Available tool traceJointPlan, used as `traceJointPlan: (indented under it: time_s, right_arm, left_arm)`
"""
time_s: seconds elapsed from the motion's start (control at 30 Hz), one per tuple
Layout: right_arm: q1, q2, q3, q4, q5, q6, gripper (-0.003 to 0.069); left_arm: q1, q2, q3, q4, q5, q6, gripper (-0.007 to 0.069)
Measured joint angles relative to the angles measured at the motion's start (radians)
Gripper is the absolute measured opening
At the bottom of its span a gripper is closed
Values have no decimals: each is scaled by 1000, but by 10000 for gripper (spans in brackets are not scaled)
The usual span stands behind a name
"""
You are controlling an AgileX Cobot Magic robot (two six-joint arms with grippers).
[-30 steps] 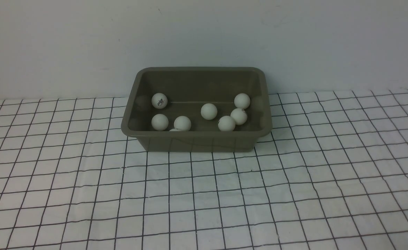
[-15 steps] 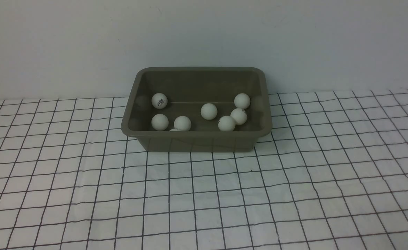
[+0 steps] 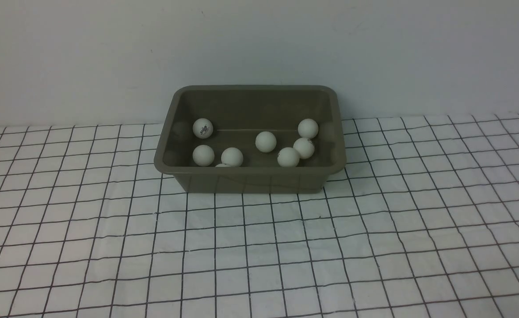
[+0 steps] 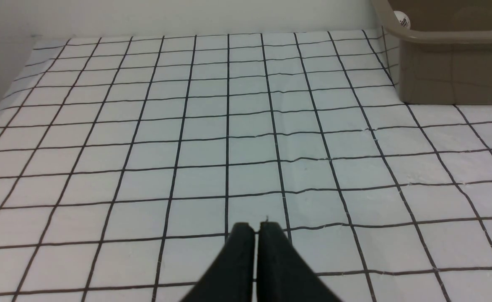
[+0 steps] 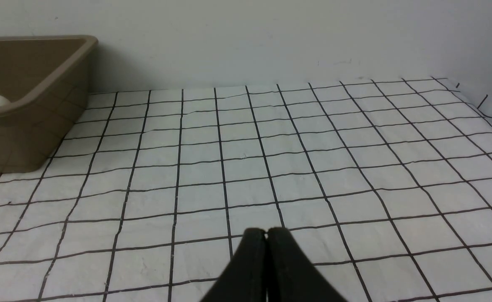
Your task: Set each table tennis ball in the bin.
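The olive-brown bin (image 3: 250, 176) stands at the back middle of the table in the front view. Several white table tennis balls lie inside it, among them one with a dark logo (image 3: 203, 128), one in the middle (image 3: 265, 141) and one at the right (image 3: 307, 128). The front wall half hides another ball (image 3: 224, 165). Neither arm shows in the front view. My left gripper (image 4: 256, 228) hangs shut and empty over bare cloth, with the bin (image 4: 451, 71) far off. My right gripper (image 5: 266, 233) is also shut and empty, the bin (image 5: 24, 126) well away from it.
A white cloth with a black grid (image 3: 259, 247) covers the table. A plain pale wall (image 3: 259, 44) rises right behind the bin. The cloth's edge (image 5: 487, 105) shows in the right wrist view.
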Motion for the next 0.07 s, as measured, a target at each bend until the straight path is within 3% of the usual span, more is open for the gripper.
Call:
traceJointPlan:
  time_s: [0.07]
  right_arm:
    - [0, 0, 0, 0, 0, 0, -18]
  left_arm:
    - [0, 0, 0, 0, 0, 0, -4]
